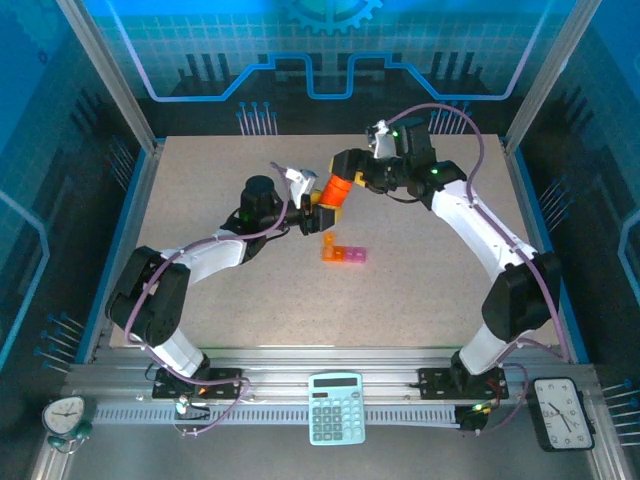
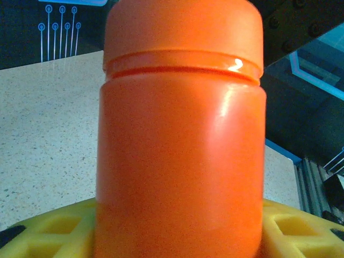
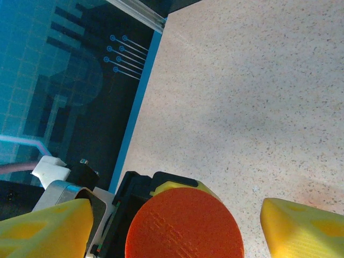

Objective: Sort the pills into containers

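Note:
My left gripper [image 1: 318, 212] is shut on an orange cylindrical bottle [image 1: 333, 193] and holds it above the table's middle. In the left wrist view the bottle [image 2: 180, 140] stands upright between the yellow fingers [image 2: 48, 228], lid on. My right gripper [image 1: 345, 170] sits over the bottle's cap [image 3: 183, 228]. It is open, and its yellow fingertips [image 3: 301, 228] stand on either side of the cap with a gap to it. The containers [image 1: 342, 252], a small strip of orange and pink compartments, lie on the table just in front of the bottle. The pills are out of view.
The speckled table [image 1: 420, 290] has raised blue edges at left and right. On the front rail lie a calculator [image 1: 336, 408], a small clock [image 1: 66, 415] at the left and a black clock [image 1: 565, 412] at the right.

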